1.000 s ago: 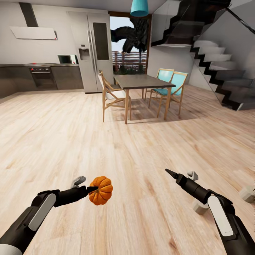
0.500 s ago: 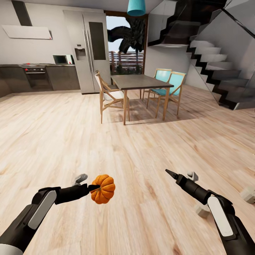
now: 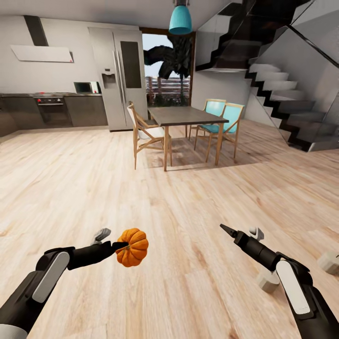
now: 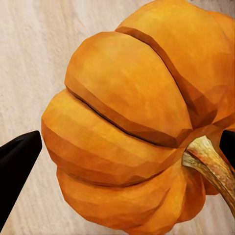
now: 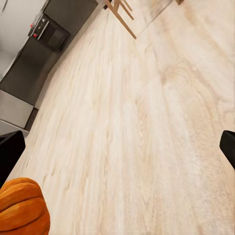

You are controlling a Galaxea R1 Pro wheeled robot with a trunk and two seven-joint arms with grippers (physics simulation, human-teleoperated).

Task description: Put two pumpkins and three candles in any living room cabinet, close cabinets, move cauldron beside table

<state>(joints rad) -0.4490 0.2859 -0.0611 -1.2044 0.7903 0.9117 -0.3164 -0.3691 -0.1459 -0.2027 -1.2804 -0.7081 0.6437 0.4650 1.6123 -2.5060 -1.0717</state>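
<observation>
- Head view: your left gripper (image 3: 123,245) is clamped on the round, ribbed orange pumpkin (image 3: 132,247), held in the air above the pale wood plank floor (image 3: 169,197). Your right gripper (image 3: 225,229) hangs over the same floor, empty; from here you cannot tell its jaw gap. Two stubby off-white candles (image 3: 268,281) (image 3: 329,262) lie on the floor beside the right arm.
- Left wrist view: the pumpkin (image 4: 142,122) sits between both black fingertips (image 4: 17,161), its tan stem (image 4: 210,166) by one tip.
- Right wrist view: your fingertips (image 5: 11,152) stand wide apart, nothing between; the pumpkin (image 5: 22,208) shows near one tip.

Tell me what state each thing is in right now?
Pumpkin: held off the floor by the left gripper.
Right gripper: empty; open in its wrist view.
Two candles: standing on the floor.
Fridge: doors shut.
</observation>
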